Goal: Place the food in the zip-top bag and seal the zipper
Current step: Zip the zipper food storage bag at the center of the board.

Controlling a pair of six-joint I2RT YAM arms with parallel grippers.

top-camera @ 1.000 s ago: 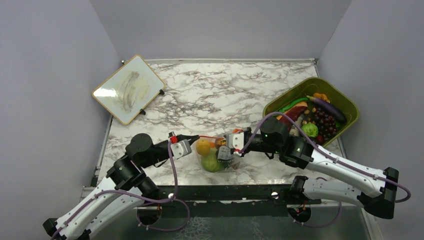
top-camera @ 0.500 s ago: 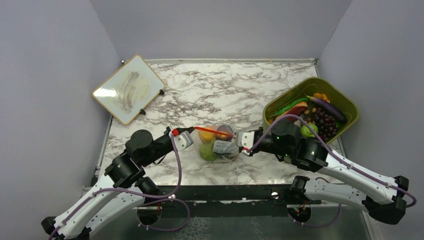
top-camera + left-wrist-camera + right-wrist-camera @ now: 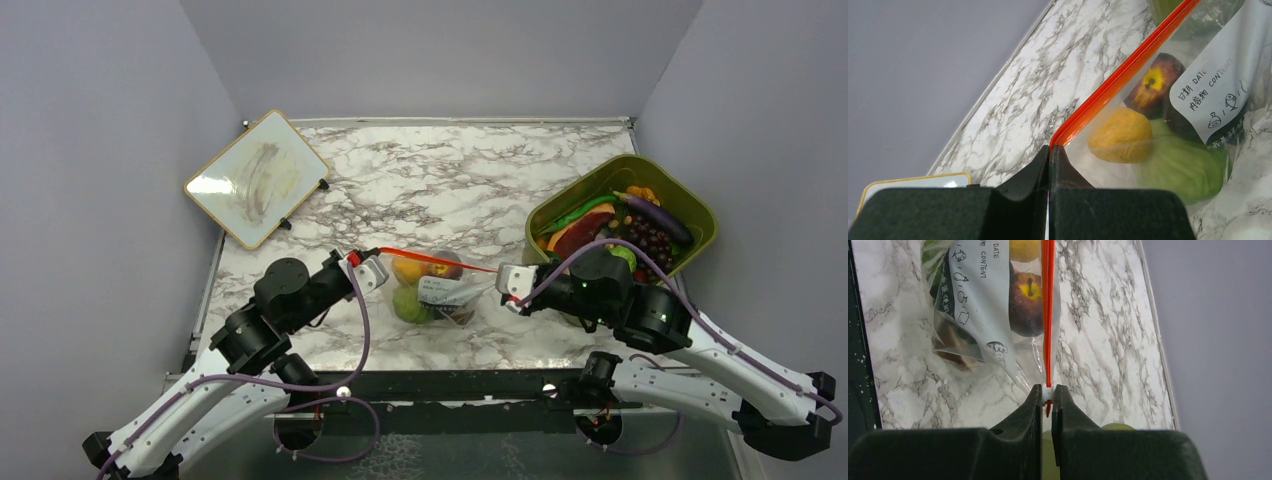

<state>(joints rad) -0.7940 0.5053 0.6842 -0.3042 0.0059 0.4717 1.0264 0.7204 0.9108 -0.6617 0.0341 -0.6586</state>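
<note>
Zip-top bag (image 3: 445,292) on table (image 3: 450,180), olive bin (image 3: 690,196) right, whiteboard (image 3: 256,178) left

Left arm (image 3: 210,405) & right arm (image 3: 720,352) — white link shells, black joint housings, purple cable routed ext. along each; light-grey wrist blocks; jaws matte black.

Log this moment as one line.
left gripper shut on zipper | right gripper shut on zipper | food in zip-top bag

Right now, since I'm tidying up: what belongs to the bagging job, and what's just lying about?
Job: zip-top bag, zipper, food inside, left gripper and right gripper pinching the zipper's ends.
Lying about: whiteboard, olive bin with more toy food.
</note>
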